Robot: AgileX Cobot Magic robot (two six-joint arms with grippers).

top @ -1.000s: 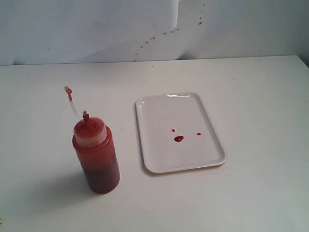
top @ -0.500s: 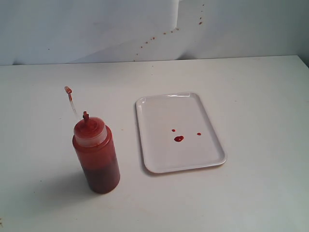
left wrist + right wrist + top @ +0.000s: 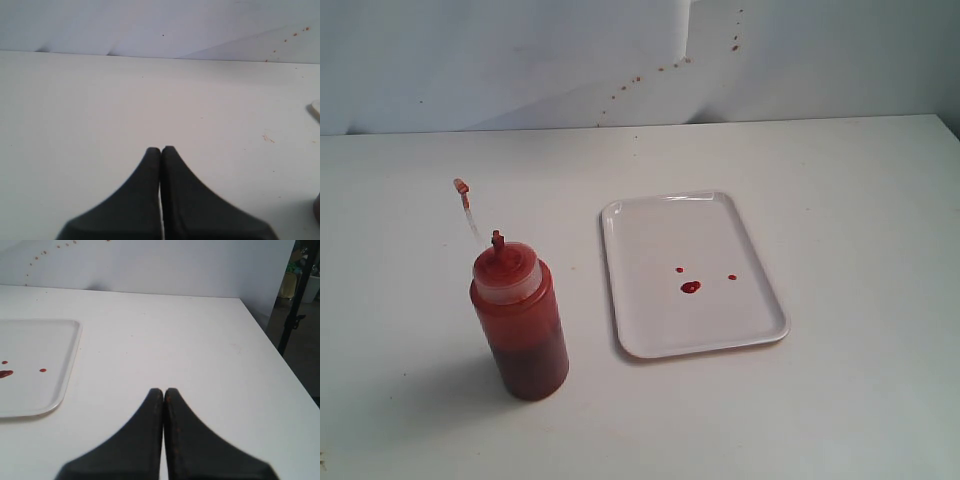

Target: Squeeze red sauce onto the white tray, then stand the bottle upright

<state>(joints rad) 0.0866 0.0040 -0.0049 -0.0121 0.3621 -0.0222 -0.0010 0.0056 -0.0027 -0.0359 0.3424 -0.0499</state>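
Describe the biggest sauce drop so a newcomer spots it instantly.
Exterior view: on the white table, the white tray lies right of the upright bottle. It holds three drops; the biggest red sauce drop sits nearest the camera, its two neighbours mere specks.

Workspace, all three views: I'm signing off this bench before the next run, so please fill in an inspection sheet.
Surface: white table, a few tiny marks on it.
Job's things: bottle upright on the table, left of the white tray in the exterior view and apart from it; small cap off the nozzle, on its tether. Three drops of red sauce on the tray.
Clutter: nothing seen.
Grippers: left gripper and right gripper both shut, empty, away from the bottle.
Cables: nothing seen.
Surroundings: white wall with reddish-brown specks; dark stand beyond the table's edge.
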